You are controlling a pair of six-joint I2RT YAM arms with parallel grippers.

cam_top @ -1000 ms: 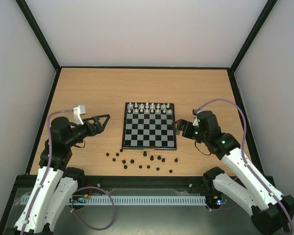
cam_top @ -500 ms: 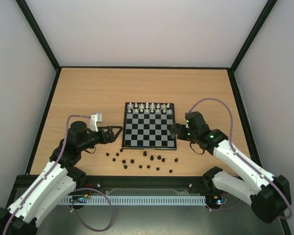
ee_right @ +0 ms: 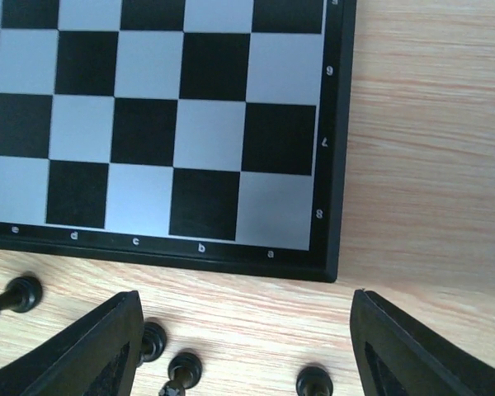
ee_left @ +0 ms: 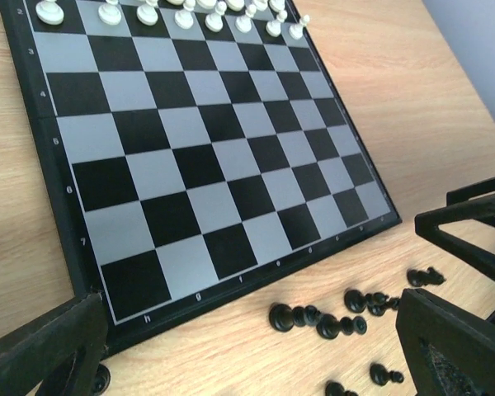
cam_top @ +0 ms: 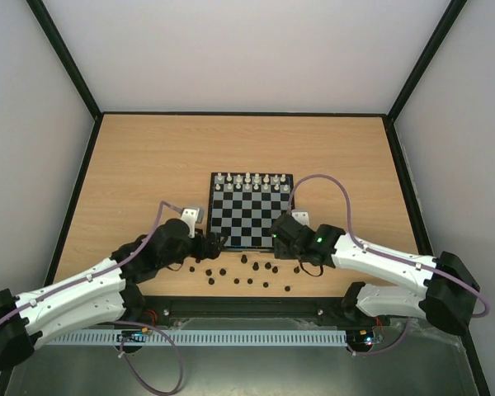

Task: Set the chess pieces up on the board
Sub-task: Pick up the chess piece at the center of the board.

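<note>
Small black-and-grey checkered chessboard [cam_top: 252,216], its border lettered a to h along the near edge and numbered up the sides. Tiny black chess pieces [cam_top: 249,272] lie scattered on the wooden table [cam_top: 148,157] just near of it. The left gripper [cam_top: 217,242] and right gripper [cam_top: 278,239], both open and empty, have swung in to its near corners.

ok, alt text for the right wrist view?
Corner of a small black-and-grey checkered chessboard, its visible squares bare. Below it, tiny black chess pieces lie on the light wooden table, most between the right gripper's open black fingers.
</note>
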